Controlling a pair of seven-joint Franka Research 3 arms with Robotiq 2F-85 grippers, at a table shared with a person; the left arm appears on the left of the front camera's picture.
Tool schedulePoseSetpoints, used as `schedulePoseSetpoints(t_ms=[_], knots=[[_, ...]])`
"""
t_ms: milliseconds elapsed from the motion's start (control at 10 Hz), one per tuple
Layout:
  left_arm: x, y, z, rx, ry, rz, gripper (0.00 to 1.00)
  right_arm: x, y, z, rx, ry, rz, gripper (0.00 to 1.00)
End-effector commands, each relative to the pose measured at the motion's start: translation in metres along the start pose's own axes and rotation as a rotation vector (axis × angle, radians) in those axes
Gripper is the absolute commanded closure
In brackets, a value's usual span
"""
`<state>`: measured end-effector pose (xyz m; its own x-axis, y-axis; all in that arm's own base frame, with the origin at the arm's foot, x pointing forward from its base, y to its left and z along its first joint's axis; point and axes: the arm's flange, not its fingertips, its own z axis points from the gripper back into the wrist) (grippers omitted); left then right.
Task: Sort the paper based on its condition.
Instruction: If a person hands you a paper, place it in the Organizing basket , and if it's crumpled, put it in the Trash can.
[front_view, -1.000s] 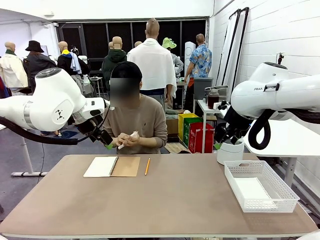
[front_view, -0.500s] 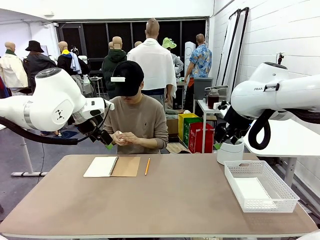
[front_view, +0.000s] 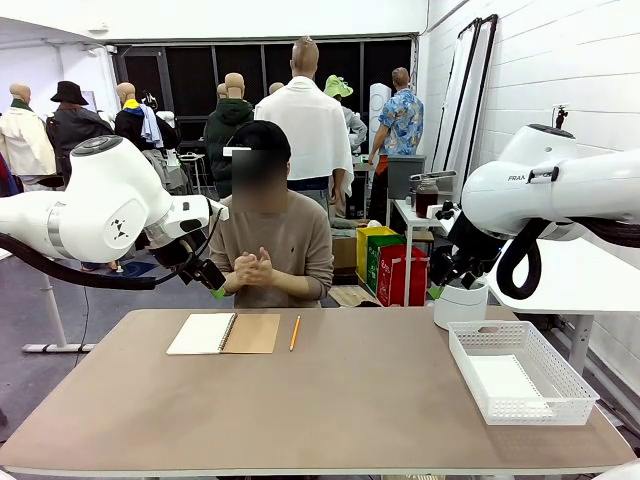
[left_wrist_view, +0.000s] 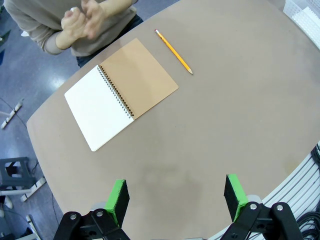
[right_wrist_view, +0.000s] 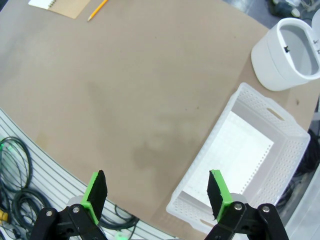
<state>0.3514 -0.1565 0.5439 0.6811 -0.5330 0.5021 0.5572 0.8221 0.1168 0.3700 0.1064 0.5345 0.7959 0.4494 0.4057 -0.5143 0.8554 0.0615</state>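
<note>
Paper (front_view: 508, 382) lies flat inside the white basket (front_view: 565, 398) at the lower right of the front view, one white sheet on its floor. Beside the basket, toward the far edge of the table (front_view: 350, 400), stands a white tub (front_view: 461, 305). An open notebook (front_view: 205, 333) and a pencil (front_view: 295, 332) lie left of centre, before the person, whose hands (front_view: 252, 270) are pressed together. The left gripper (left_wrist_view: 176, 192) hangs above the table's near edge with fingers spread and nothing between them. The right gripper (right_wrist_view: 156, 195) is likewise spread wide, above the basket's near corner.
</note>
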Motion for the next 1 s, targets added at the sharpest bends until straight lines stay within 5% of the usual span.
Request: schedulePoseSetpoints(t_ms=[0, 900], knots=[[-0.0005, 0.0019, 0.0000, 0.006, 0.002, -0.005, 0.00, 0.0003, 0.0003, 0.0011, 0.004, 0.006, 0.000, 0.00], [-0.0005, 0.0019, 0.0000, 0.006, 0.002, -0.005, 0.00, 0.0003, 0.0003, 0.0011, 0.004, 0.006, 0.000, 0.00]])
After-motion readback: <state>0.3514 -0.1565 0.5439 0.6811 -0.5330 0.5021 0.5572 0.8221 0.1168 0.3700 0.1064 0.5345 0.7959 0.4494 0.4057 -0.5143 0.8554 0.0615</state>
